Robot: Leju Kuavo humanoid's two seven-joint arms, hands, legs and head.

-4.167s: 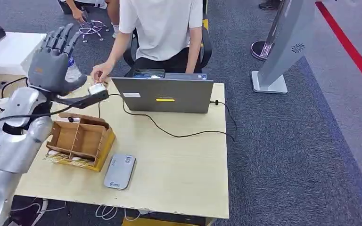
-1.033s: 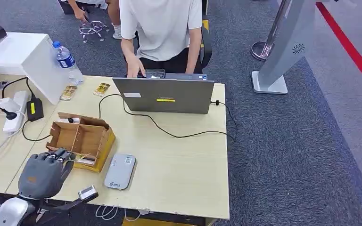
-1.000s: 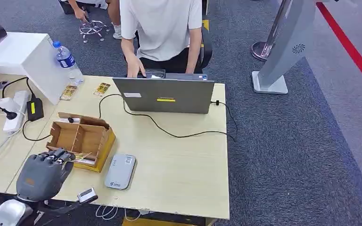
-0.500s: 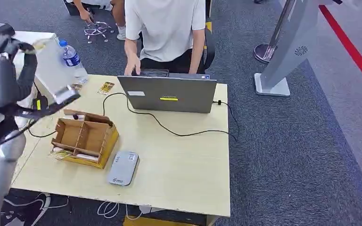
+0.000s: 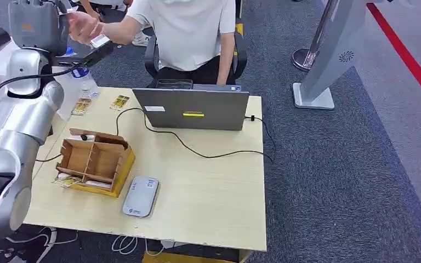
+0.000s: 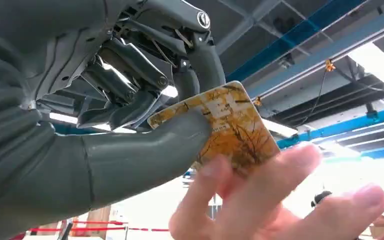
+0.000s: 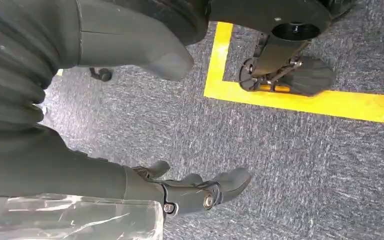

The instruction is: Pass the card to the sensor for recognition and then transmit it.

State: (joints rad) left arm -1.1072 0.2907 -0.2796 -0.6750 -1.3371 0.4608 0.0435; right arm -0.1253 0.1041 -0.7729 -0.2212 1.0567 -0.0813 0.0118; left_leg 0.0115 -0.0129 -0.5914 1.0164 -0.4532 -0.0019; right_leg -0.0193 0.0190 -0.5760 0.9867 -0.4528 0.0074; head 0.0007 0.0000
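Grey carpet (image 5: pixel 334 181) spreads under a pale wooden table (image 5: pixel 208 186); red stripe (image 5: pixel 411 60) runs across it; yellow floor tape (image 7: pixel 300 100) marks the carpet.

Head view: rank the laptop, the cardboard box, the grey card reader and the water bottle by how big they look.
1. laptop
2. cardboard box
3. grey card reader
4. water bottle, partly hidden by the left arm, so its rank is unsure.

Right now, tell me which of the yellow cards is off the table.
The card pinched in the robot's raised left hand, with a person's hand reaching for it. The two other cards lie flat on the table near the water bottle.
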